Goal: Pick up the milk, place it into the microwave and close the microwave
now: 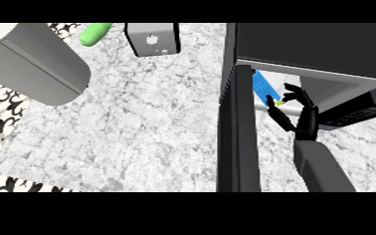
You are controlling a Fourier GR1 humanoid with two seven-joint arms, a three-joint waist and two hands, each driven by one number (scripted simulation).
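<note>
The milk (261, 87) is a blue carton with a green cap, lying tilted at the left of the microwave's (308, 45) open cavity. The microwave's dark door (238, 129) stands open, swung out towards me along the counter. My right hand (303, 115) comes in from the lower right, just right of the door. Its fingers are spread and only slightly bent, with the fingertips (273, 105) at the carton's cap end, not wrapped round the carton. My left hand does not show.
A grey boxy appliance (152, 39) stands at the back centre, with a green object (95, 34) to its left. A large grey rounded container (40, 64) fills the back left. The marbled counter (147, 129) spreads left of the door.
</note>
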